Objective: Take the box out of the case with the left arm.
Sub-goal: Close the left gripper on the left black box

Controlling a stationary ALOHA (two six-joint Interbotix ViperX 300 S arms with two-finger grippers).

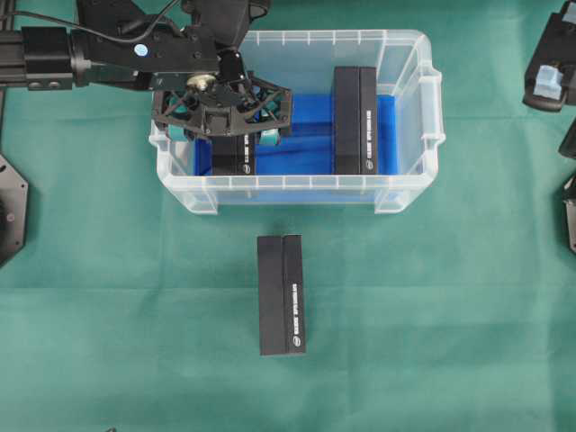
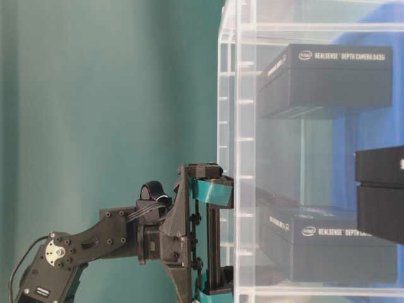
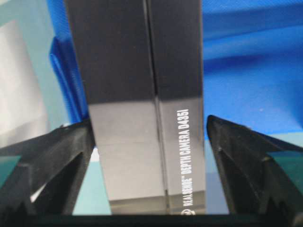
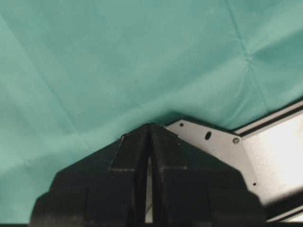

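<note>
The clear case, lined with blue cloth, holds two black boxes. One box lies at the left end and another box lies further right. My left gripper reaches down into the left end and is open, its teal pads on either side of the left box. In the left wrist view that box fills the gap between the fingers; a sliver of space shows on the right side. From table level the left gripper sits at the case wall. My right gripper is shut and empty.
A third black box lies on the green cloth in front of the case. The right arm rests at the table's right edge, over a metal plate. The case walls close in around the left gripper.
</note>
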